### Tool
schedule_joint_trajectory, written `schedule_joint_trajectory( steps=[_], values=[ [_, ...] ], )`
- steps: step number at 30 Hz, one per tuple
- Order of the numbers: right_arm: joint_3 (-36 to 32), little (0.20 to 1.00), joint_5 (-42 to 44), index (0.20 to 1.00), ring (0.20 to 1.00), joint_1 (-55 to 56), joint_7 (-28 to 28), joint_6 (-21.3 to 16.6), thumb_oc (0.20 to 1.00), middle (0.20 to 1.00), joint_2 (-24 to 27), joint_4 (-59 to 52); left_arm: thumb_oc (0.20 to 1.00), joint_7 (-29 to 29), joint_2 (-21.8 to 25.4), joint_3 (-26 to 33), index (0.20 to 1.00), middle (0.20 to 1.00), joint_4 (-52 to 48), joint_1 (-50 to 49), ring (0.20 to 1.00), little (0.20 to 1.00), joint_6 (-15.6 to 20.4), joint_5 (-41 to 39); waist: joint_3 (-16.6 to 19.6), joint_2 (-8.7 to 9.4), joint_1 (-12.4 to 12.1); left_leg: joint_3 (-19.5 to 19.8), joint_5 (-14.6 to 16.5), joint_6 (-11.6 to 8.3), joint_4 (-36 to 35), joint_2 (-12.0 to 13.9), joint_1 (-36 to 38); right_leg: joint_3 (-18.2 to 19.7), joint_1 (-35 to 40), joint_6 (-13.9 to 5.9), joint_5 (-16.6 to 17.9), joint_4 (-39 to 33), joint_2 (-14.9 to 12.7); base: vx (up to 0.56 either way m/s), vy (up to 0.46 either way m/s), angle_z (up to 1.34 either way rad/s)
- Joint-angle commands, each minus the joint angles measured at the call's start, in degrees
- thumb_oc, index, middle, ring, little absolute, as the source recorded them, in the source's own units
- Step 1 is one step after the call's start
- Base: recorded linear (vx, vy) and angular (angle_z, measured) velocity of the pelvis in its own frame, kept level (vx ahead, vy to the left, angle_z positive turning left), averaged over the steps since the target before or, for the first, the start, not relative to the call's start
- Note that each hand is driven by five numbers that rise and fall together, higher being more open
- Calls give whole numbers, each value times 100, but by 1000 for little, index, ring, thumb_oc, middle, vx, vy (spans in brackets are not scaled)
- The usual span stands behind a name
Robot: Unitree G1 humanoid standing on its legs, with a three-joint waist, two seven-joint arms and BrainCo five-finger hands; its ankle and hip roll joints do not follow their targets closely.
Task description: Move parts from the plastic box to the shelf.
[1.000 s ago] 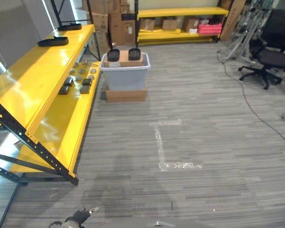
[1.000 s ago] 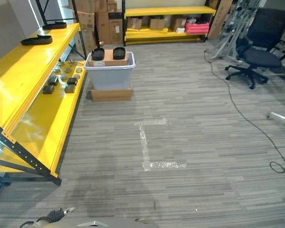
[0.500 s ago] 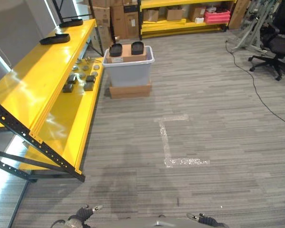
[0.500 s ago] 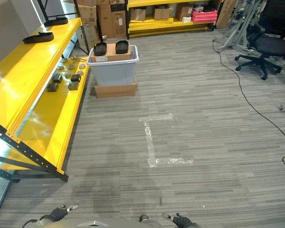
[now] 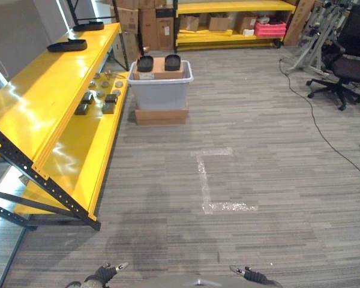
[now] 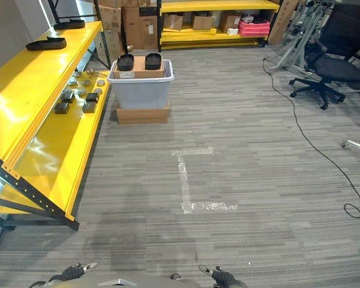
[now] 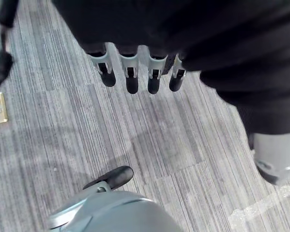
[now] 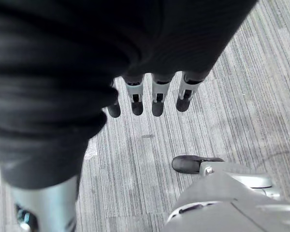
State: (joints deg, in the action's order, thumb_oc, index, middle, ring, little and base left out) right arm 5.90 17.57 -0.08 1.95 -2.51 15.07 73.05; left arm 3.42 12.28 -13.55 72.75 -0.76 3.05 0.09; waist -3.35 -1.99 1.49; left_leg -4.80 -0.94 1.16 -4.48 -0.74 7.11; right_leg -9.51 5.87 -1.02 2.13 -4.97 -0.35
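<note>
With the left robot hand (image 7: 135,77) and right robot hand (image 8: 154,99) relaxed and empty, the robot should walk squarely up to the plastic box (image 5: 160,90) beside the shelf (image 5: 54,114).

- The left hand (image 5: 101,276) is seen low at the bottom edge of the left eye view, toward its left side, with fingertips pointed mostly down and nothing held.
- In the left wrist view the fingers (image 7: 131,77) of the left hand are shown hanging straight and relaxed in a row, with the thumb (image 7: 111,178) set well apart from them and nothing between.
- The right hand (image 5: 252,276) is seen low at the bottom edge, toward the right side.
- In the right wrist view its fingers (image 8: 158,99) are held straight and loose, the thumb (image 8: 191,164) kept apart, and nothing is grasped.
</note>
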Motion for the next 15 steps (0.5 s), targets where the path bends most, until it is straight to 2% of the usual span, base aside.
schedule_joint_trajectory(
  steps=[1, 5, 7, 8, 9, 10, 15],
  values=[
    [-69, 1000, 392, 1000, 1000, -242, -154, -123, 1000, 1000, 44, 492, 1000, 116, -31, 191, 1000, 1000, 414, 299, 1000, 1000, 121, -150, 45, 172, 33, 124, 249, -221, -52, -32, 52, 167, 86, -770, 12, 58, -629, 0, 0, 0],
    [-16, 1000, 308, 1000, 1000, -231, 9, -64, 1000, 1000, 95, 555, 1000, 164, 47, 226, 1000, 1000, 459, 343, 1000, 1000, 119, -79, 47, 170, 25, 118, 268, -201, -52, -67, 55, 177, 62, -787, 2, 124, -673, 18, 36, -2],
    [288, 1000, -271, 1000, 1000, -225, 108, -23, 1000, 1000, 238, 514, 1000, 56, 138, 199, 1000, 1000, 380, 394, 1000, 1000, 119, -34, 46, 187, -5, 135, 267, -199, -52, -83, 53, 166, 58, -792, -4, 141, -690, 0, 0, 0],
    [288, 1000, -272, 1000, 1000, -226, 108, -24, 1000, 1000, 237, 515, 1000, 56, 139, 200, 1000, 1000, 380, 394, 1000, 1000, 119, -34, 45, 187, -4, 136, 267, -199, -52, -83, 53, 165, 59, -792, -5, 141, -690, 0, 0, 0],
    [473, 1000, -723, 1000, 1000, -226, 145, 0, 1000, 1000, 322, 579, 1000, -87, 163, 148, 1000, 1000, 350, 405, 1000, 1000, 119, 6, 44, 191, -12, 149, 269, -196, -52, -90, 52, 151, 61, -791, -7, 140, -697, 0, 0, 0],
    [482, 1000, -902, 1000, 1000, -245, 142, 42, 1000, 1000, 458, 648, 1000, -184, 268, 8, 1000, 1000, 342, 438, 1000, 1000, 125, 260, 53, 195, -11, 158, 282, -196, -52, -97, 60, 136, 77, -797, -14, 127, -707, 0, 0, 0],
    [305, 1000, -903, 1000, 1000, -310, 115, 50, 1000, 1000, 624, 664, 1000, -203, 412, 179, 1000, 1000, 319, 510, 1000, 1000, 95, 151, 40, 201, -20, 143, 293, -192, -52, -112, 86, 126, 91, -816, -21, 129, -722, 0, 0, 0]
  ],
)
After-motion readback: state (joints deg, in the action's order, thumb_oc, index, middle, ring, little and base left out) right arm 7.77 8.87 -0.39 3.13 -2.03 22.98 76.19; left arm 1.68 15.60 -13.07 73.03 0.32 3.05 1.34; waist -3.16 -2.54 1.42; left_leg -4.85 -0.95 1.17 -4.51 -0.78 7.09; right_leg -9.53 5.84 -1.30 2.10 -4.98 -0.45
